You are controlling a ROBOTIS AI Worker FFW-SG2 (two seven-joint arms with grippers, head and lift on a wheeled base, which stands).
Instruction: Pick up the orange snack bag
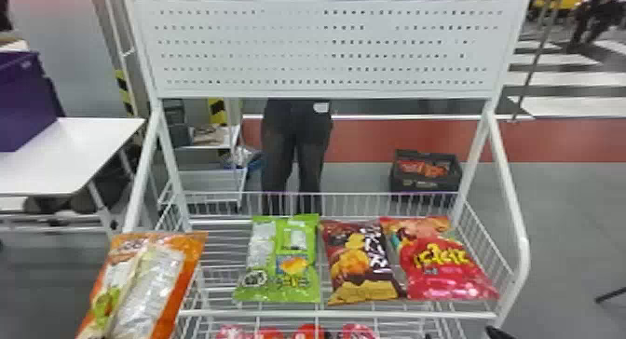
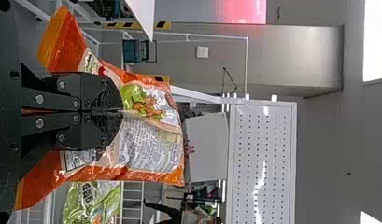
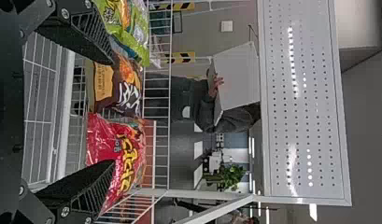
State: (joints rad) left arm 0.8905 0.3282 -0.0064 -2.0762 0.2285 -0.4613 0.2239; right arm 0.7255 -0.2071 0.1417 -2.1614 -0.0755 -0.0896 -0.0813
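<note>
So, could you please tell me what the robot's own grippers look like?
The left gripper and the right gripper are both black, each with two fingers, finely ridged surfaces and round, silvery bolt heads on the linkages.

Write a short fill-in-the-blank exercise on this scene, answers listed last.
The robot's ____ end effector grips the orange snack bag.
The brown bag lies ____ the green bag and the red bag, one on each side.
The number of bags in the upper wire basket is ____.

left; between; three

Room opens above the green bag (image 1: 280, 280), but the wire back wall (image 1: 372, 193) and perforated panel (image 1: 298, 48) stand behind it.
</note>
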